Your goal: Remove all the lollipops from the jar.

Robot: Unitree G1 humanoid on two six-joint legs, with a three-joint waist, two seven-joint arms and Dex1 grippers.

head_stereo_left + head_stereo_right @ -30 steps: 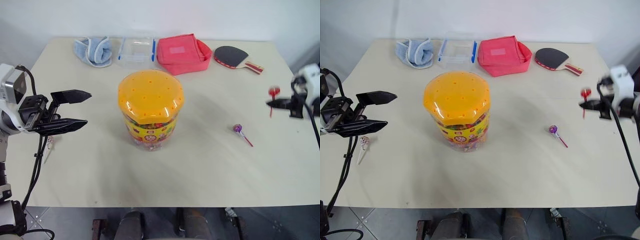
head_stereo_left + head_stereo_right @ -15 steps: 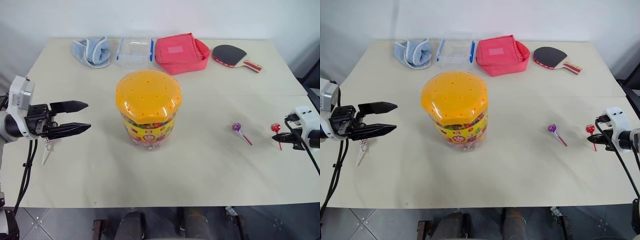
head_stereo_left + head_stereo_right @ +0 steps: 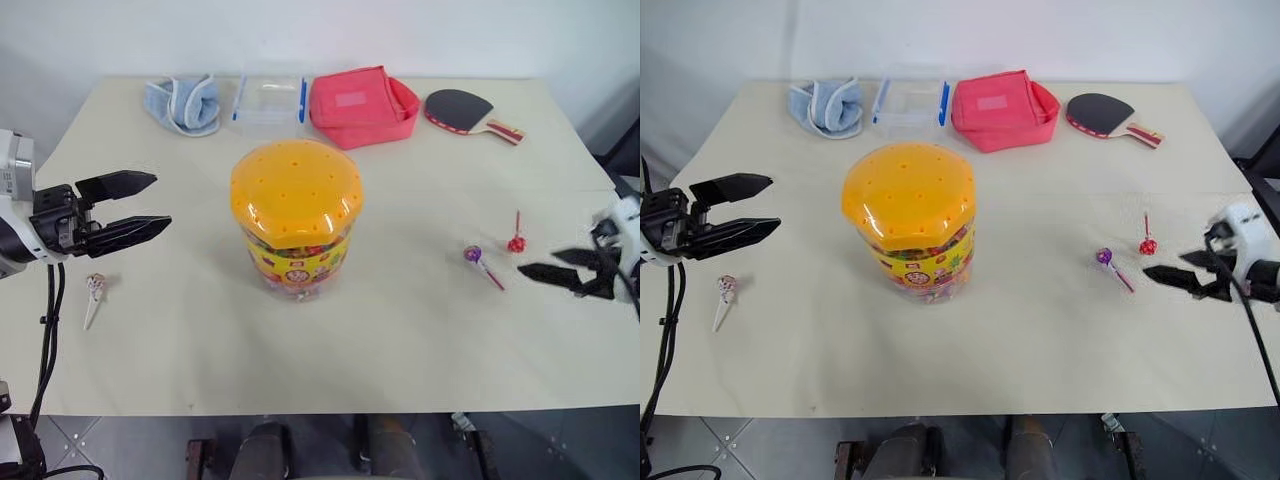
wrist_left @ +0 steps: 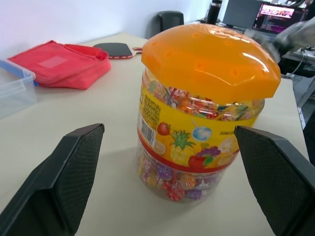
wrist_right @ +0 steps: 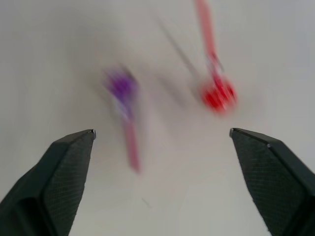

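Three lollipops [image 3: 516,243] lie outside the jar [image 3: 297,218], both claws open

The orange-lidded jar [image 3: 296,220] stands upright mid-table, three lollipops lying outside: white-stick [image 3: 94,297], purple [image 3: 481,264], red [image 3: 516,236].

Right gripper [image 3: 556,266]: shut a second ago on the thin stick of the red-headed lollipop, held up near the table's right edge; lowered to the tabletop half a second ago; now fingers spread wide, empty, drawn back from the candy.
Red-headed lollipop on a thin red stick [image 3: 516,242]: released; now free of the fingers, by the purple-wrapped lollipop [image 3: 474,255], just ahead of the open fingertips, head low and stick pointing up and away.
Left gripper [image 3: 135,206]: turned slightly, otherwise as before.
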